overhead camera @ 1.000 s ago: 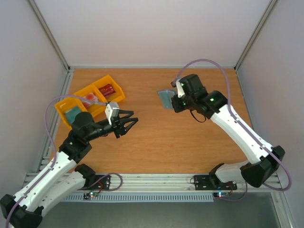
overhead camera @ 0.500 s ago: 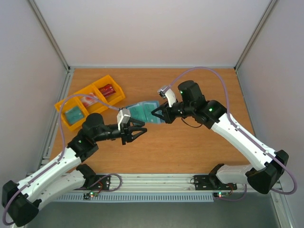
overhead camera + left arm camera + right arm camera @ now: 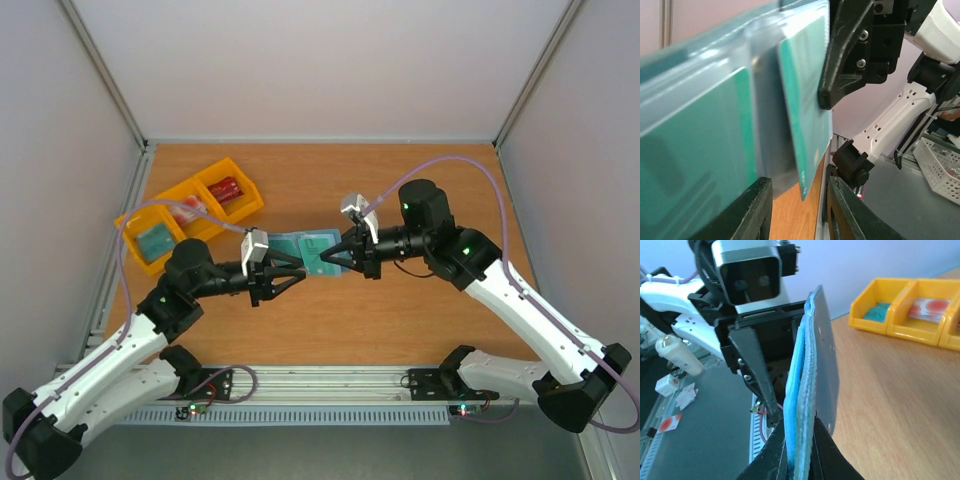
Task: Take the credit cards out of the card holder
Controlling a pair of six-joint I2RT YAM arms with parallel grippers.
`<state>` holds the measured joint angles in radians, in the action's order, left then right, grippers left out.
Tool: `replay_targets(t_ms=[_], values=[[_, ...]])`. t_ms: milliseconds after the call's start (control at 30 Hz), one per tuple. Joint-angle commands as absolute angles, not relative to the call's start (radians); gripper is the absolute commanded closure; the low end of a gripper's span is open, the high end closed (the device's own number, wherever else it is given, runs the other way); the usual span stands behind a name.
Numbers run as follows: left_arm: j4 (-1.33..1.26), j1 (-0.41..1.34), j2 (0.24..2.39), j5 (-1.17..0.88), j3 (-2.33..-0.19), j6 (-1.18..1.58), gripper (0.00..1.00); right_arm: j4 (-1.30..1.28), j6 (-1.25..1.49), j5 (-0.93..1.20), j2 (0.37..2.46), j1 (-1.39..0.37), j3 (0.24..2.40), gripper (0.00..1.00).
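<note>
Both arms reach inward from the near edge, wrists level; left gripper (image 3: pixel 298 273) is partly open, grasping nothing, tips straddling the card holder (image 3: pixel 305 243); right gripper (image 3: pixel 336 257) pinches its right edge, holding it open above mid-table; I see teal credit cards (image 3: pixel 801 100) in the pockets; yellow tray (image 3: pixel 128 228) far-left.

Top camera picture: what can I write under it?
The right gripper holds the card holder up while the open left gripper lines up on its teal cards.
</note>
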<state>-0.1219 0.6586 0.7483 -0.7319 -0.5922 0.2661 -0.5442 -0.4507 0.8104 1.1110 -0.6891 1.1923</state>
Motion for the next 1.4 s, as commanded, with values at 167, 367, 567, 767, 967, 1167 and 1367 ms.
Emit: replay_targets(t_ms=[167,367,567,767,967,1167,1367], values=[[-0.227,0.641,0.761,-0.827,-0.670,0.327,0.65,-0.452,-0.504,0.996,1.093,-0.694,1.191,0.98],[-0.233,0.657,0.789,-0.808,-0.709,0.345,0.74,-0.353,-0.454,0.983,1.134,-0.695,1.174,0.99],[-0.202,0.659,0.790,-0.794,-0.714,0.329,1.00,-0.341,-0.452,0.985,1.124,-0.694,1.155,0.99],[-0.186,0.648,0.770,-0.807,-0.703,0.334,0.90,-0.380,-0.445,0.975,1.082,-0.629,1.113,0.99],[-0.213,0.646,0.792,-0.827,-0.706,0.345,0.89,-0.378,-0.437,1.017,1.088,-0.622,1.135,0.99],[-0.208,0.647,0.806,-0.830,-0.713,0.351,1.00,-0.364,-0.437,1.032,1.088,-0.622,1.146,0.99],[-0.190,0.644,0.790,-0.818,-0.708,0.355,1.00,-0.426,-0.475,1.016,1.071,-0.592,1.141,0.88]])
